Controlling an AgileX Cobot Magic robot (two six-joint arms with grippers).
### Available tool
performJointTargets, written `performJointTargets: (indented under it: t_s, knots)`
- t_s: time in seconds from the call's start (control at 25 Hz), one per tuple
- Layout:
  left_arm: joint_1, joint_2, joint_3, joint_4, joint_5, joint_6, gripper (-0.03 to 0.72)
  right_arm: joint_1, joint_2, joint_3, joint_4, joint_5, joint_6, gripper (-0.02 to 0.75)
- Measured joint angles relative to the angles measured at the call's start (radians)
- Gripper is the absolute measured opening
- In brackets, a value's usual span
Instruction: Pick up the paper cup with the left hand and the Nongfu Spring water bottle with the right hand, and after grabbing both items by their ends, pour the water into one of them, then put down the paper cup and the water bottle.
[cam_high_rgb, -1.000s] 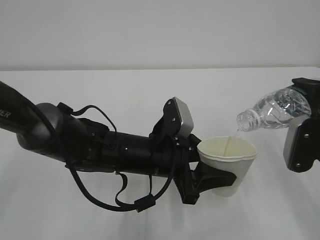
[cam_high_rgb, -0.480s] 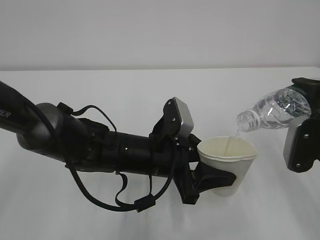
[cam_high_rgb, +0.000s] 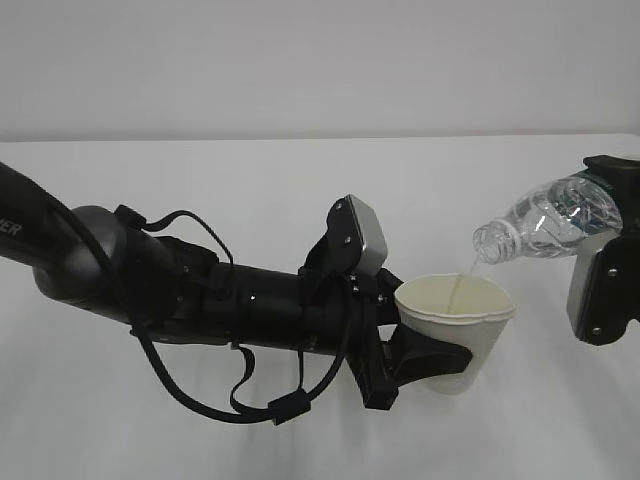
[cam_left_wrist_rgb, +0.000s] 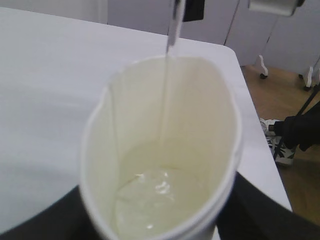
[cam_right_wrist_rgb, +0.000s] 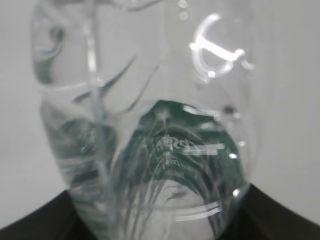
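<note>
Two arms engaged, pour in progress. Nearest the camera, the left hand (cam_high_rgb: 425, 365) reaches in from the left with its black fingers clasped round the lower body of the paper cup (cam_high_rgb: 455, 330), which is held upright above the white table (cam_high_rgb: 250, 200), not resting on it. The left wrist view looks straight into the cup: a shallow pool of the water (cam_left_wrist_rgb: 155, 197) covers the bottom, well below the rim, and a thin stream enters at the far inner wall. Further right and slightly back, the Nongfu Spring water bottle (cam_high_rgb: 545, 225) is tilted mouth-down toward the cup, its neck just above and beside the far rim; the right hand (cam_high_rgb: 605, 270) grips the bottle by its base end, fingers closed on it, as the right wrist view of the bottle bottom confirms. Judged risks: the stream lands close to the rim, so a small drift of either arm would put water on the table; a steeper tilt could surge and overshoot; the thin-walled cup looks squeezed out of round and could buckle or slip as it gains weight. Against the frame a second back: both arms, cup position and bottle tilt appear unchanged; both grips equally firm; the stream is still running.
</note>
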Motion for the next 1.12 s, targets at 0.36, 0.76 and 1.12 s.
performJointTargets:
  t_s: [0.36, 0.76, 1.12]
  knots:
    - [0.0, 0.0, 0.0, 0.0, 0.0, 0.0, 0.408, 0.0, 0.0, 0.0, 0.0, 0.0, 0.0, 0.424]
    - [0.0, 0.0, 0.0, 0.0, 0.0, 0.0, 0.408, 0.0, 0.0, 0.0, -0.003, -0.001, -0.002, 0.423]
    - [0.0, 0.0, 0.0, 0.0, 0.0, 0.0, 0.408, 0.0, 0.0, -0.001, -0.003, -0.001, -0.004, 0.423]
